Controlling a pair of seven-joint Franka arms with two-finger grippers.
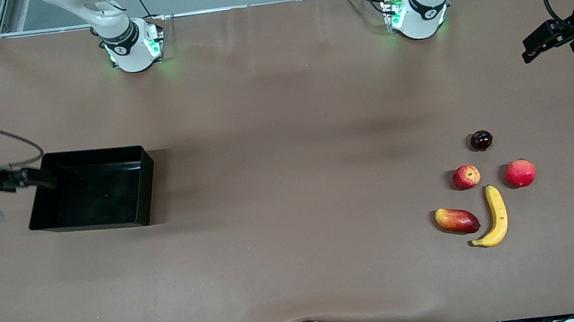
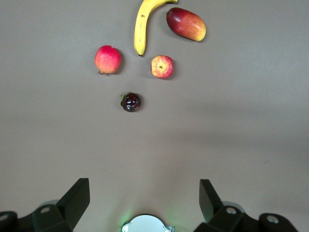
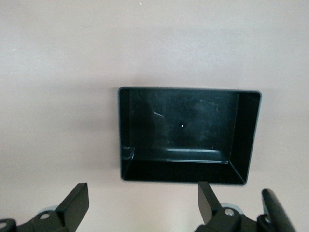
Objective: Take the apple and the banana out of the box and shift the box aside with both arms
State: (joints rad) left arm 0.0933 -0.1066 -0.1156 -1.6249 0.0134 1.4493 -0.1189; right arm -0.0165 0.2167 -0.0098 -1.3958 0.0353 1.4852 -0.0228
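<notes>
The black open-topped box (image 1: 147, 189) sits toward the right arm's end of the table, with nothing in it. My right gripper (image 1: 44, 178) hangs open high above the box's end, nothing between its fingers; its wrist view shows the box (image 3: 245, 137) well below my right gripper (image 3: 143, 199). The yellow banana (image 1: 496, 216) and the small red apple (image 1: 466, 177) lie toward the left arm's end. My left gripper (image 1: 534, 48) is open and empty, up over the table's end, well away from the banana (image 2: 142, 26) and apple (image 2: 162, 66); its fingers frame bare table at the left gripper (image 2: 145, 195).
An oblong red-yellow mango (image 1: 457, 220) lies beside the banana. A larger red round fruit (image 1: 520, 172) sits beside the apple, and a small dark fruit (image 1: 481, 140) lies farther from the front camera. Both arm bases (image 1: 133, 46) stand along the table's back edge.
</notes>
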